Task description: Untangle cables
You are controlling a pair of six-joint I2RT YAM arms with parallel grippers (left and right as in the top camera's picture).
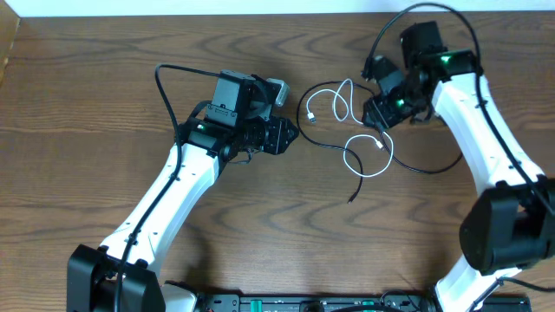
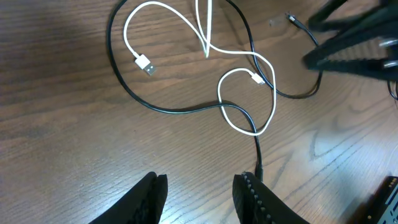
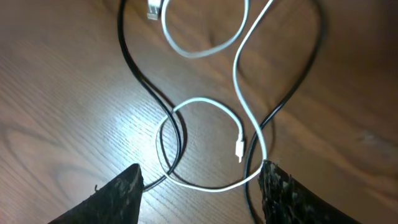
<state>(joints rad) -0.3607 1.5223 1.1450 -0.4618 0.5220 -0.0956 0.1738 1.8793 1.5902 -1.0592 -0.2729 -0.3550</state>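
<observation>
The right arm's fingers (image 3: 121,193) stand spread wide and empty. The tangle lies on the dark wooden bench (image 3: 56,93) just ahead of the gap between them. There a small loop of the thin white cord (image 3: 202,99) crosses a loop of the thin black cord (image 3: 140,78). The crossing sits nearer one finger, and the small white plug (image 3: 239,148) nearer the other. Both cords run lengthwise away from the wrist.

This arm looks the better placed, bent over the tangle with its wrist tipped down. The left arm's fingers (image 2: 146,199) are also parted and holding nothing, and they hang back at the tangle's far edge. Only the black cord's loose end (image 2: 258,167) reaches toward them, just beside one finger.
</observation>
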